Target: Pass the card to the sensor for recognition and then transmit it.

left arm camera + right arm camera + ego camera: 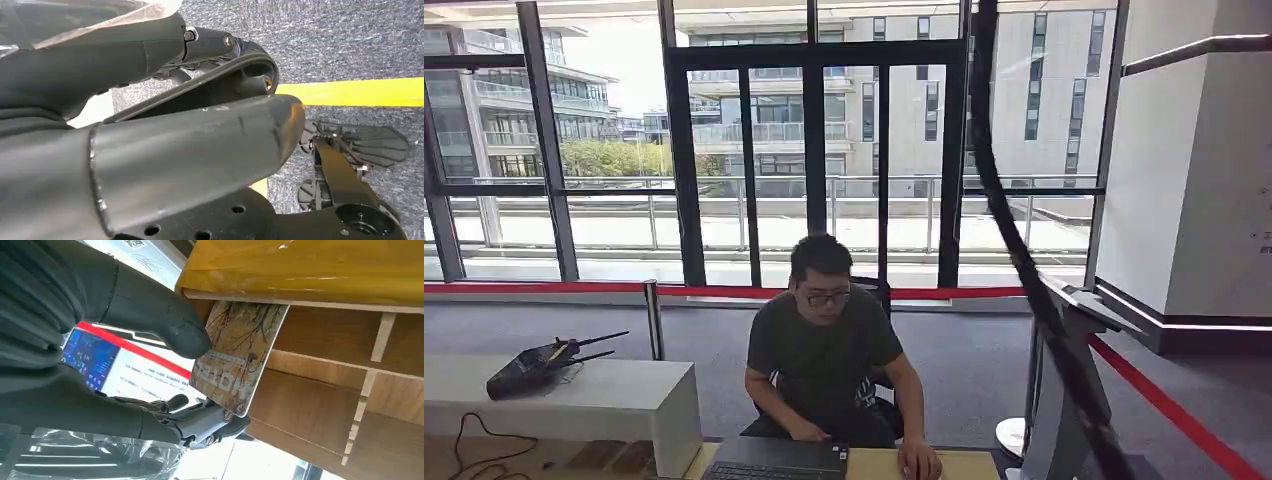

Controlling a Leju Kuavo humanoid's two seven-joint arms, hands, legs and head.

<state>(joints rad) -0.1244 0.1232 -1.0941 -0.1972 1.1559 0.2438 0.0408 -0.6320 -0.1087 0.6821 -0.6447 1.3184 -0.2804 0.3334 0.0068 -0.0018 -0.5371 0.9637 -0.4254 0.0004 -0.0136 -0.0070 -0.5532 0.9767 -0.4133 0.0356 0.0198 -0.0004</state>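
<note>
In the right wrist view my right hand (pixel 100 340) pinches a card (pixel 235 355) printed with bare tree branches, thumb on its face and fingers beneath it. The card is held close to the wooden side of a desk (pixel 320 405), just under its glossy yellow top (pixel 300 265). Behind the hand a screen (pixel 135 370) with a red stripe and a blue panel shows. In the left wrist view my left hand (pixel 190 115) hangs over the floor, its thumb up against the finger beside it with nothing between them. A grey stand with a slanted top (pixel 1074 390) rises at the lower right of the head view.
A person (pixel 824 350) sits facing me behind a desk with a laptop (pixel 774 460), one hand on the desk. A white bench (pixel 604 400) with a black antenna device (pixel 539 365) stands at left. Red barrier tape (pixel 1164 405) and a black cable (pixel 1024 260) cross the right side.
</note>
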